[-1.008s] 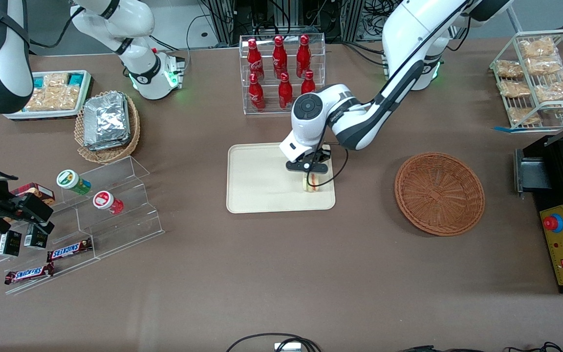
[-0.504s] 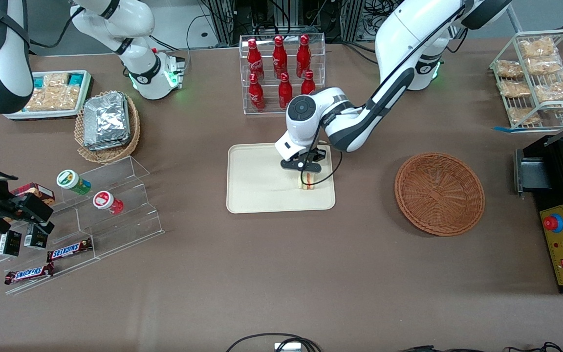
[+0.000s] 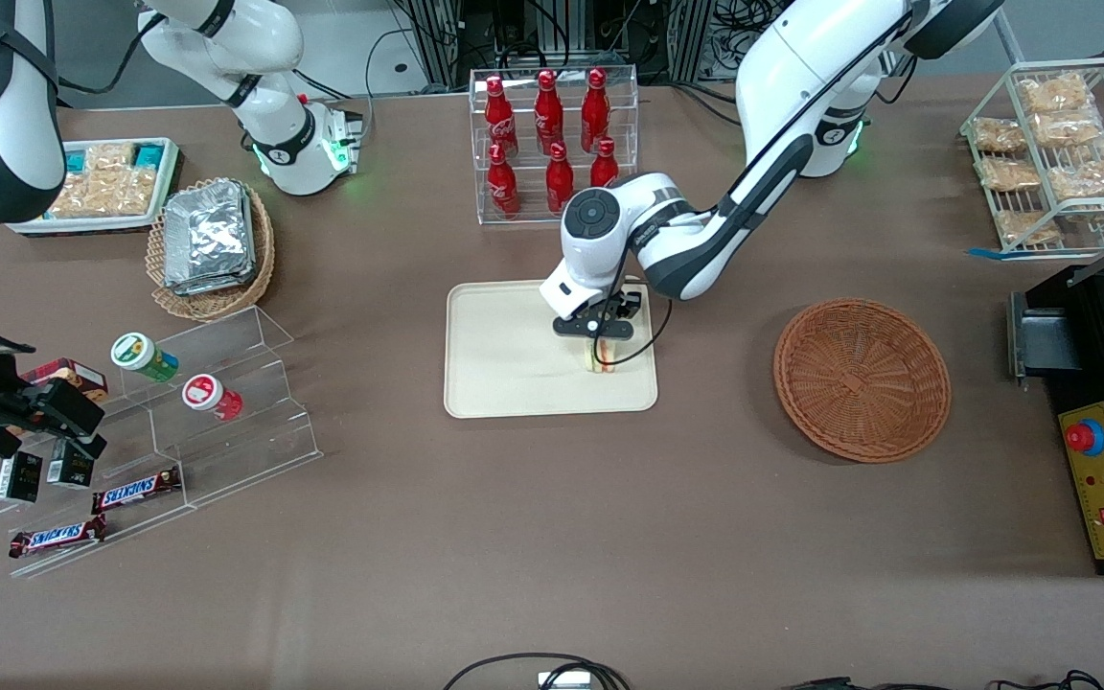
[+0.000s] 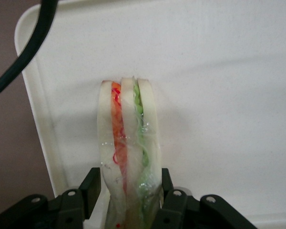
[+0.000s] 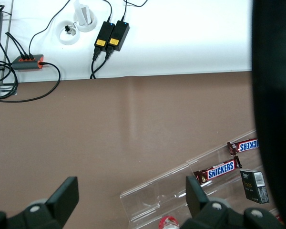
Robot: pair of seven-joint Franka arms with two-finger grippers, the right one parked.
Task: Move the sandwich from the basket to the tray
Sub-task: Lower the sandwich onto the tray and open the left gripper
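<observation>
Sandwich: the sandwich (image 4: 127, 143) stands on its edge on the tray (image 3: 504, 383), near the tray's end that faces the basket. Its bread slices and its orange, red and green filling show side on in the wrist view. It looks set down on the tray floor, though the exact contact is hard to see.

Fingers: the gripper (image 3: 596, 337) sits low over the tray, directly above the sandwich. Its fingers (image 4: 89, 188) are open beside either flat face of the wedge and no longer press the clear wrap. With no squeeze on the broad faces, the thin wedge stands upright by itself.

Tray: the cream tray lies on the brown bench (image 3: 552, 537). It is otherwise bare.

Basket: the reddish-brown basket (image 3: 862, 379) lies well apart from the tray, toward the working arm's end of the bench. Nothing shows in it.

Stage: carrying looks finished, and letting go seems to be the step in hand.

Risk: now freed, a wedge standing on a narrow edge may tip onto its side.

Bottles: a clear rack of red bottles (image 3: 552, 134) stands near the tray, farther from the front camera.
</observation>
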